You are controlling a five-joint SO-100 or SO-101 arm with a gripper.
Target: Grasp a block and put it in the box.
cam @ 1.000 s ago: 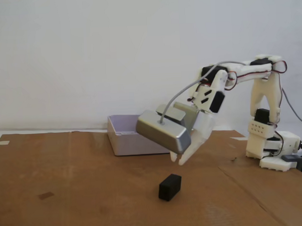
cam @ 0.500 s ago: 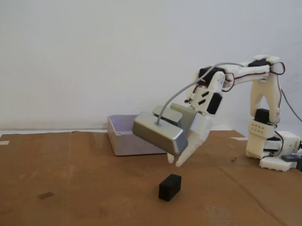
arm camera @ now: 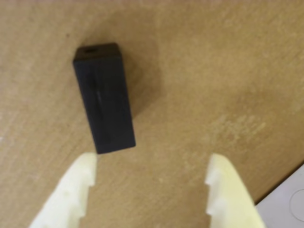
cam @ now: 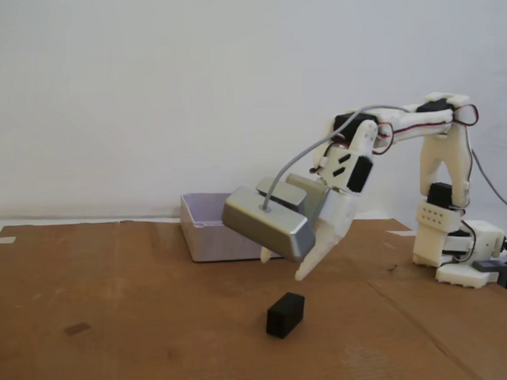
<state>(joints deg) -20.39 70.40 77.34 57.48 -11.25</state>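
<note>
A white two-finger gripper (cam: 282, 268) hangs with its jaws spread wide and empty above a small matte black rectangular block (cam: 285, 314), which lies on the brown cardboard surface (cam: 142, 329) at lower centre of the fixed view. In the wrist view the block (arm camera: 104, 97) sits at upper left, just beyond the left fingertip (arm camera: 84, 167) and off the gap's centre. The shallow pale lilac-grey plastic box (cam: 213, 230) waits behind, at mid-frame. The approach appears under way; the next move likely calls for centring the jaws over the block, descending and closing.
</note>
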